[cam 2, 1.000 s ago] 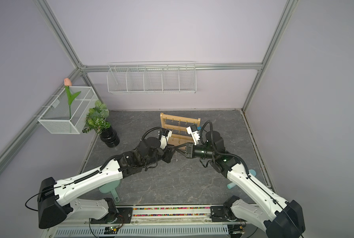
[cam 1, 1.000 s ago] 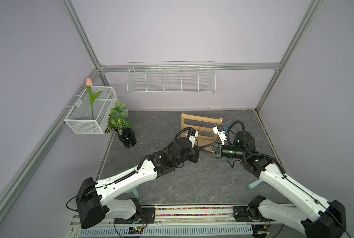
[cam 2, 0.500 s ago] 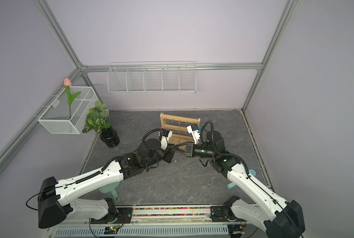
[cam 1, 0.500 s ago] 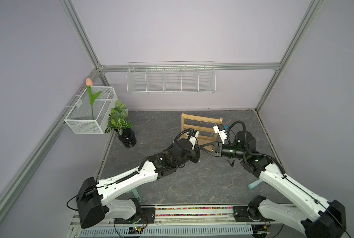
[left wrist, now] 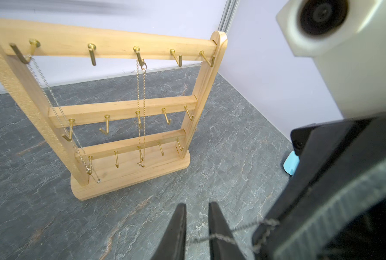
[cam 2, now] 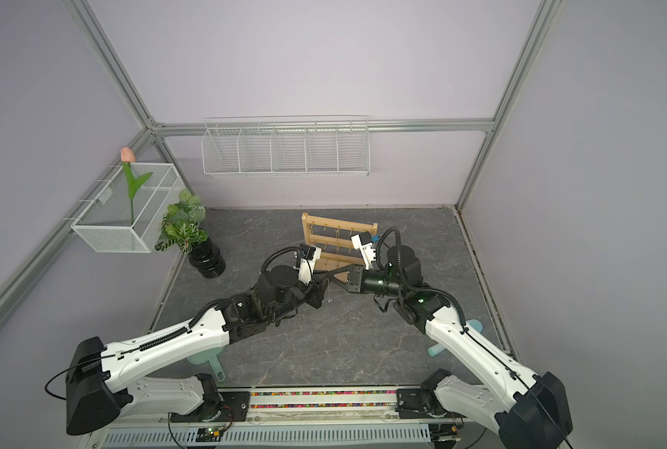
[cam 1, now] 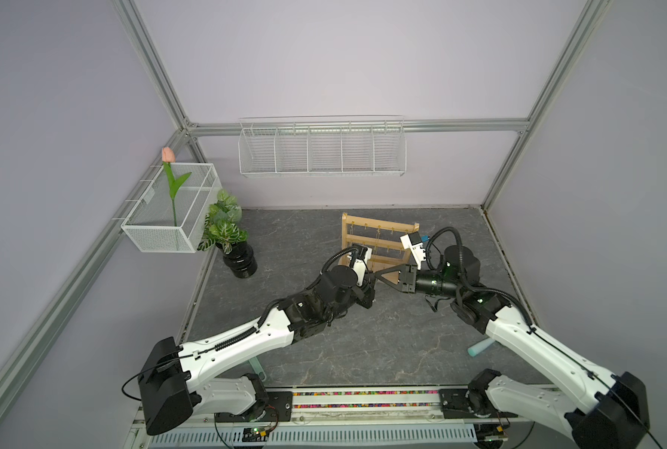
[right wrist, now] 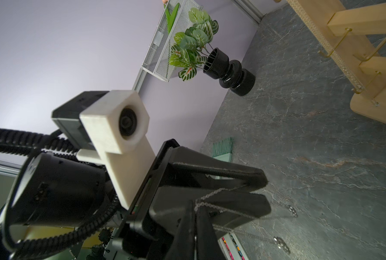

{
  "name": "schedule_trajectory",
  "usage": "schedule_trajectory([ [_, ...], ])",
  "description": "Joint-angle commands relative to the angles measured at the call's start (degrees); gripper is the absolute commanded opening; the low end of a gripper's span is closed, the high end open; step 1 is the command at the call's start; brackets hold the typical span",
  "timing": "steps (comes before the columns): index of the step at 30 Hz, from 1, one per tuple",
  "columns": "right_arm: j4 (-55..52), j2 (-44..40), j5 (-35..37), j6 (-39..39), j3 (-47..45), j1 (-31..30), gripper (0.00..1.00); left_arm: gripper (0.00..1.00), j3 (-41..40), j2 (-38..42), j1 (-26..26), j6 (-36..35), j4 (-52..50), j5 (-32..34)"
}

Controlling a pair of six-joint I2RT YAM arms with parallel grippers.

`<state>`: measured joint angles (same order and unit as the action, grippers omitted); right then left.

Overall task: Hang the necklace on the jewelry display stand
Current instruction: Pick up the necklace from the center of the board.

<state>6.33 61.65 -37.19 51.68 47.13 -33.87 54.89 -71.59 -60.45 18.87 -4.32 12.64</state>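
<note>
The jewelry display stand stands upright at the back of the table. A silver chain and a gold chain hang from hooks on its top rail. In front of it the two grippers meet tip to tip. My right gripper is shut on the thin silver necklace. From it the chain runs across the narrow gap of my left gripper, whose jaws stand a little apart, open. Loose ends with small pendants dangle over the floor.
A black vase with a leafy plant stands at the left. Beside it a white mesh basket holds a tulip. A white wire basket hangs on the back wall. A teal object lies under the right arm, a green brush under the left.
My left gripper has edged slightly to the left and its jaws have narrowed around the chain. The right arm has hardly moved.
</note>
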Motion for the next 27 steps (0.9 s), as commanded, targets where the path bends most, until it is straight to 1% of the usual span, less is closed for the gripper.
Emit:
schedule_trajectory([
  [1, 2.0, 0.4, -1.0, 1.4, 0.1, -0.5, 0.07, 0.16, -0.2, 1.3, -0.3, -1.2, 1.0, 1.8],
  [5, 1.8, 0.7, -0.9, 1.5, 0.0, -0.4, 0.07, 0.10, -0.3, 1.4, -0.3, -1.2, 0.9, 1.8],
  [9, 2.2, 1.0, -0.8, 1.7, -0.3, -0.4, 0.07, 0.00, -0.1, 1.4, -0.3, -1.6, 0.9, 1.7],
  [14, 3.5, 1.0, -0.8, 2.1, -1.3, -0.4, 0.07, 0.00, 0.1, 2.1, -0.3, -2.3, 1.7, 2.0],
  [22, 8.7, 0.6, -0.8, 4.1, -3.9, 0.0, 0.17, 0.00, 1.7, 3.5, -0.3, -3.5, 2.3, -0.1],
  [27, 11.7, 0.3, -0.6, 5.2, -5.3, 0.6, 0.18, 0.00, 1.1, 4.5, -0.3, -3.4, 2.7, -1.3],
])
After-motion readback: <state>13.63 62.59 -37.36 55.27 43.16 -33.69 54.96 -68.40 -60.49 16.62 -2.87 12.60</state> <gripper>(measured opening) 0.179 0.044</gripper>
